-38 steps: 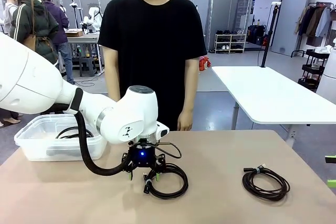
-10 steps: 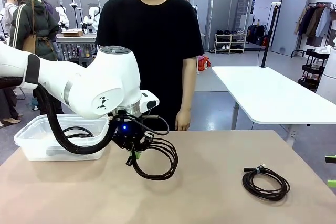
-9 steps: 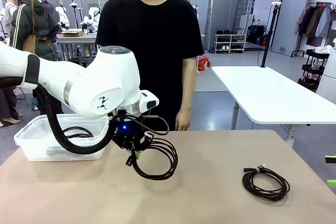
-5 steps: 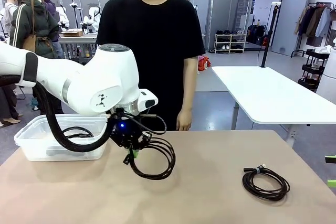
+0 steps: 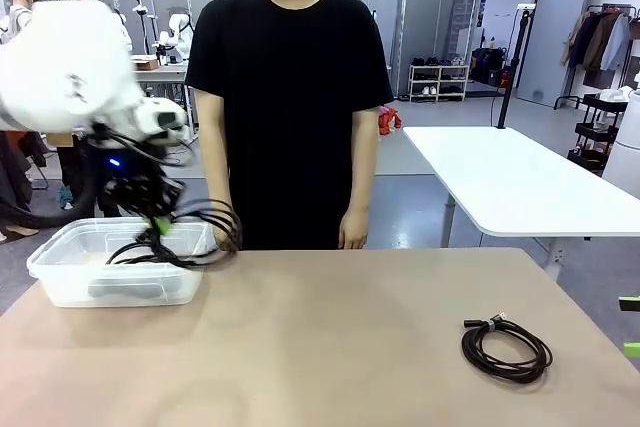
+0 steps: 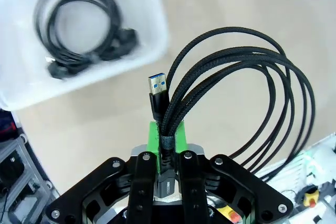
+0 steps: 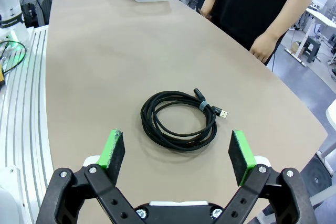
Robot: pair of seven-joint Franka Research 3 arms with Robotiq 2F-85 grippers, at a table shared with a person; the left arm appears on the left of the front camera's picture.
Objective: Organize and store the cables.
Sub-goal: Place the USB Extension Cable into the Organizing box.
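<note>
Workshop hall; tan counter (image 5: 350,347), a person stood at its far edge. Clear tub (image 5: 70,282), set at the counter's left end: 1 coiled cable (image 6: 79,24) stored inside. 1 braided cable (image 6: 247,77), clamped at its tie by the left pincer (image 6: 167,135), held aloft just beside the tub's rim, not yet dropped in. 1 loose cable (image 7: 178,120), laid at the counter's right, in front of the right pincer (image 7: 177,153), which is spread wide with nothing grasped. Judged: 1 of 3 stored, 2 outstanding.
</note>
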